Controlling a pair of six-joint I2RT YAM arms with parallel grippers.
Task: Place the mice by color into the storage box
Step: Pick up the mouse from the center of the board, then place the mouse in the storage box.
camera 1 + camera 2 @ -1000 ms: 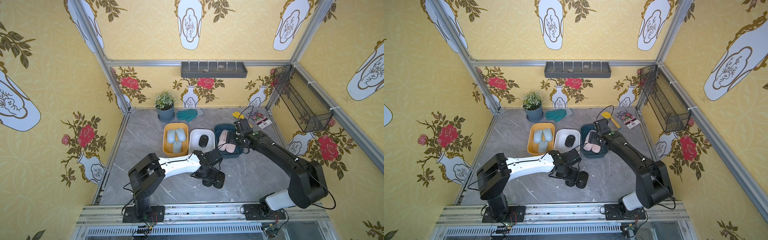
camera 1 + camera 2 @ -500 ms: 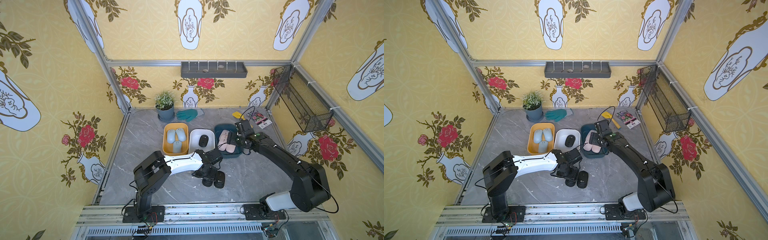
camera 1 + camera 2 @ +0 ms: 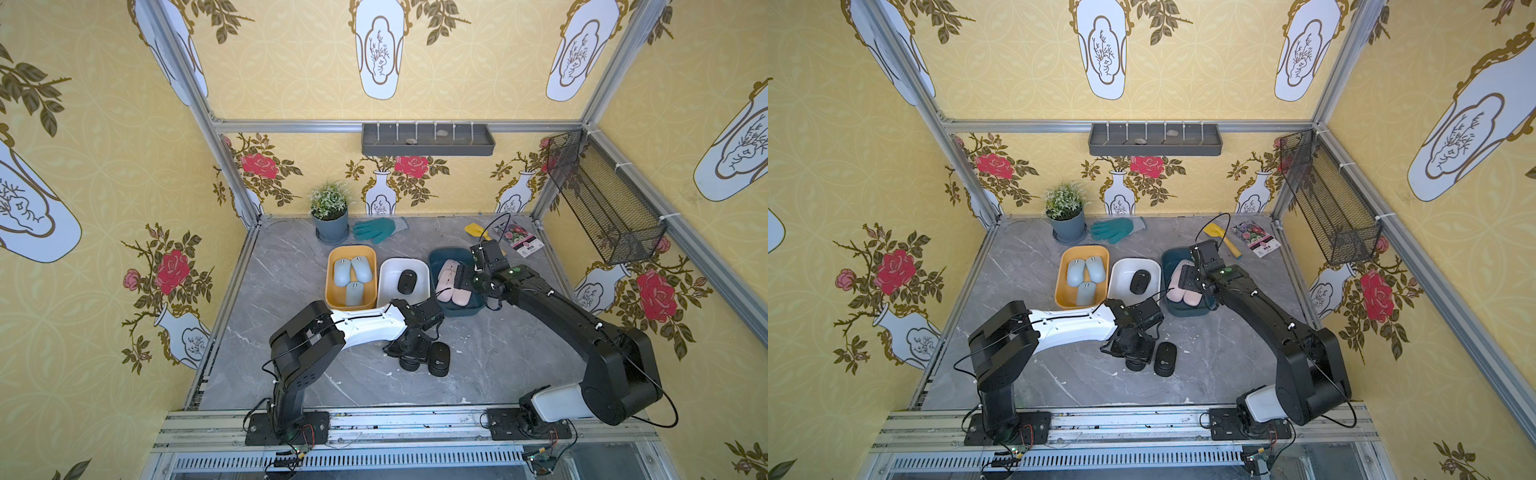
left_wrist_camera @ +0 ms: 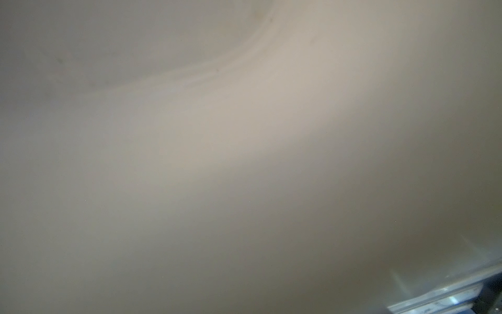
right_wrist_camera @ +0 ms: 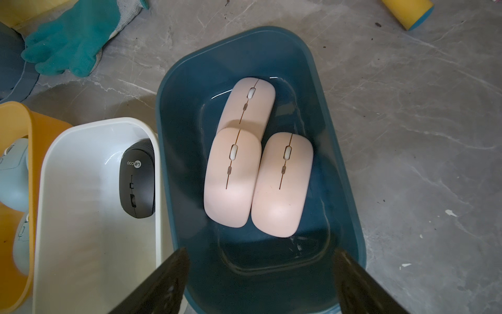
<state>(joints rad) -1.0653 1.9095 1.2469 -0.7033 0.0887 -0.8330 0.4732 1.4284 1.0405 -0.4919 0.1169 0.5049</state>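
The left wrist view was one pale blur, with only the metal rail at the table's edge recognisable. At lower centre in both top views, the jaws of the left gripper (image 3: 409, 353) were hidden under its wrist, which covered most of a black mouse (image 3: 409, 366). In the right wrist view, the frame edge cut off the blue mice (image 5: 15, 174) and the glove (image 5: 70, 40).

Small potted plant (image 3: 331, 210); teal glove (image 3: 374, 230) just beside it; yellow scoop (image 3: 474, 229) & seed pkt (image 3: 523, 242) well apart from plant, beyond glove.

The black mouse (image 5: 137, 178) in the white bin (image 5: 81, 239) bears the brand "Lecoo".
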